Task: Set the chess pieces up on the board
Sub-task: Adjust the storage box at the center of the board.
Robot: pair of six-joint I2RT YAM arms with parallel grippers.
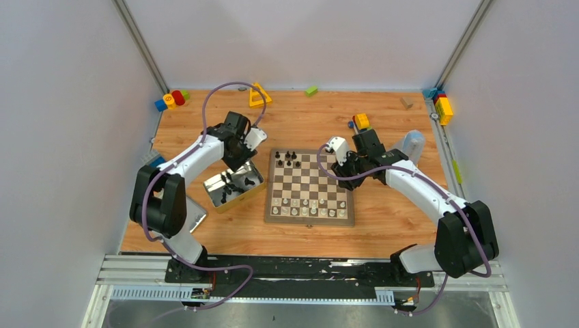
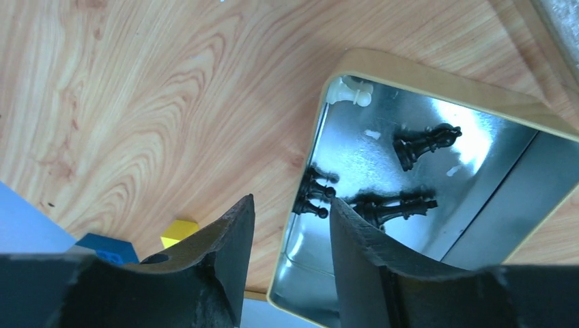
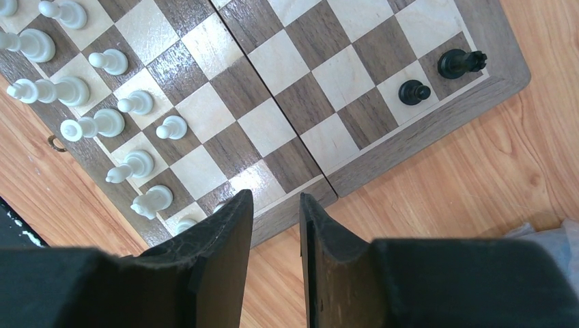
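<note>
The board [image 1: 308,220] lies mid-table. Pale chess pieces [image 1: 307,203] fill its near rows, and a few black ones [image 1: 289,158] stand at its far left corner. In the right wrist view the board [image 3: 300,102] shows the pale pieces [image 3: 102,123] at left and two black pieces [image 3: 437,76] at a corner. My right gripper [image 3: 275,198] hangs open and empty over the board's edge [image 1: 339,164]. My left gripper [image 2: 292,205] is open and empty above the silver tin [image 2: 491,205], which holds several black pieces [image 2: 423,143] and one pale piece [image 2: 351,92].
The tin [image 1: 225,201] sits left of the board, with its flat lid [image 1: 194,217] nearer the left arm's base. Colourful toy blocks lie along the back edge [image 1: 171,100] [image 1: 259,94] [image 1: 442,106], and one [image 1: 361,121] lies by the right arm. A pale bag [image 1: 412,143] lies beside the right wrist.
</note>
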